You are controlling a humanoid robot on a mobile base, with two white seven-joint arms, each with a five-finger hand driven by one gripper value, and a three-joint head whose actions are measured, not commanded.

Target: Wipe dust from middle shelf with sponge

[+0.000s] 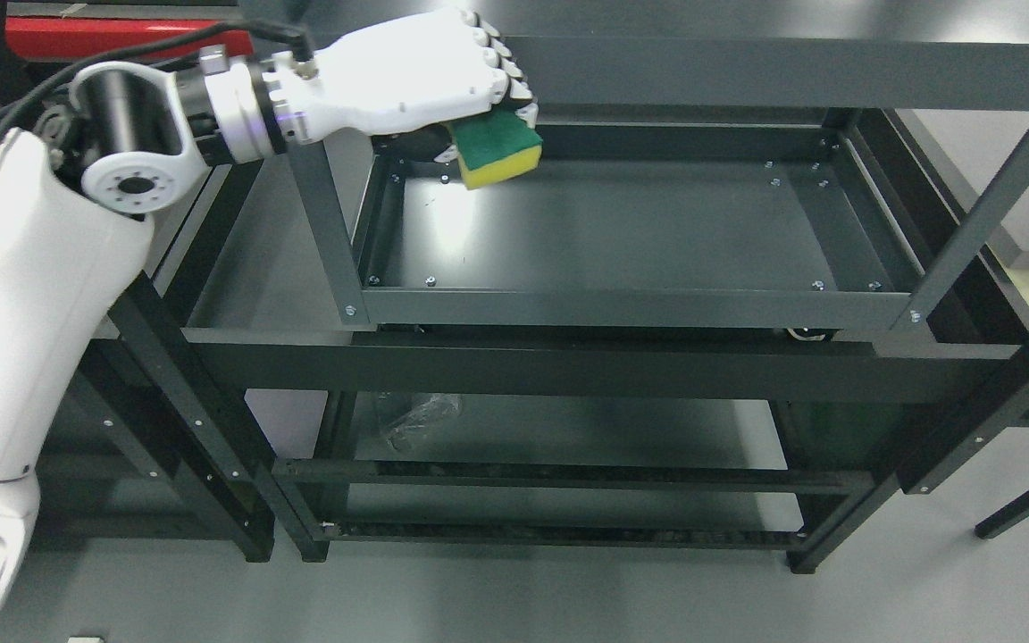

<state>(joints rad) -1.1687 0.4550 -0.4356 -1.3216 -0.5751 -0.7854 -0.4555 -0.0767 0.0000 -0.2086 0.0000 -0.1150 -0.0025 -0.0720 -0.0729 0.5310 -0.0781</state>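
Note:
My left hand (488,98) reaches in from the left, its white fingers curled down over a sponge (498,150) with a green scouring face and a yellow body. The sponge hangs in the air in front of the dark middle shelf (622,237), well clear of it. The thumb side of the hand is hidden under the palm. The shelf is a shallow grey metal tray with a raised rim and screws at the corners. My right hand is not in view.
The top shelf (747,67) of the dark metal rack runs just behind and above my hand. An upright post (322,223) stands under my wrist, another (988,214) at the right. A crumpled clear plastic bag (416,420) lies on the lower shelf. Grey floor surrounds the rack.

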